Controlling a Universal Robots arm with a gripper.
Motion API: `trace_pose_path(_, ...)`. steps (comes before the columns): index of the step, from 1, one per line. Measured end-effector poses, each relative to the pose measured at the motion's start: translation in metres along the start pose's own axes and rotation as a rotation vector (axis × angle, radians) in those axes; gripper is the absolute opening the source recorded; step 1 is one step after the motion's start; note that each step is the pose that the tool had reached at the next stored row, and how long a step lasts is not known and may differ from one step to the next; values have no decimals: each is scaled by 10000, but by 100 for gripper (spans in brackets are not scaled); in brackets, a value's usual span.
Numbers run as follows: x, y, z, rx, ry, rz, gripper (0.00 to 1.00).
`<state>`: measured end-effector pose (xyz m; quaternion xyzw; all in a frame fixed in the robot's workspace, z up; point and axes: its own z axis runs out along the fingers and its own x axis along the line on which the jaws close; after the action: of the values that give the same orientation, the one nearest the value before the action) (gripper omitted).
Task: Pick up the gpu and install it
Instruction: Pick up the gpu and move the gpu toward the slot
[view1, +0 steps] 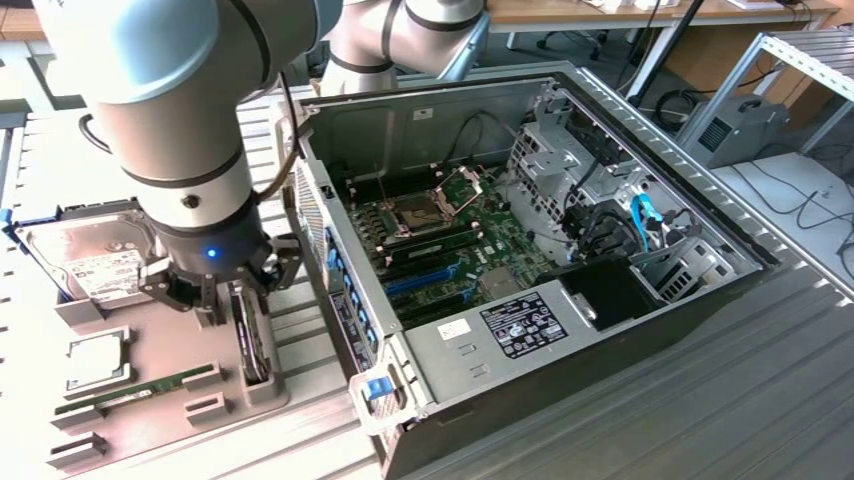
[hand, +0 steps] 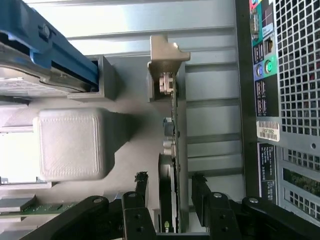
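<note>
Grey holder tray (view1: 167, 345) held gpu (view1: 251, 345) edge-on, hard drive (view1: 87, 262) (white label, text unreadable) and memory stick (view1: 140, 388). Gripper (view1: 227, 300) stood released, fingers (hand: 142, 185) either side of gpu. Open computer case (view1: 534, 250) alongside bore black sticker (view1: 531, 325), illegible.

A ribbed metal table (view1: 747, 330) carries an open computer case (view1: 400, 130) from the middle toward three o'clock in the exterior view, and a grey holder plate (view1: 160, 345) at eight o'clock, just beside the case. On the plate, a hard drive (view1: 94, 260) lies toward eleven o'clock, with a processor (view1: 94, 365) and a green memory stick (view1: 140, 388) toward seven. The gpu (view1: 251, 345) stands edge-on along the plate's three o'clock edge.
</note>
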<state>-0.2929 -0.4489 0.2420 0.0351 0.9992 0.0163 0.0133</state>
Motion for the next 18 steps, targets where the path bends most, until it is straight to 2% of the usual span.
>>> trace_pose_path(4, 7, 92, 14, -2, -1, -3, 48)
trace_pose_path(14, 6, 93, 13, 0, 0, -3, 48)
trace_pose_path(15, 6, 93, 13, 0, 0, -3, 47)
trace_pose_path(17, 6, 92, 13, 0, 1, -3, 34)
trace_pose_path(18, 5, 92, 12, 2, 2, -3, 34)
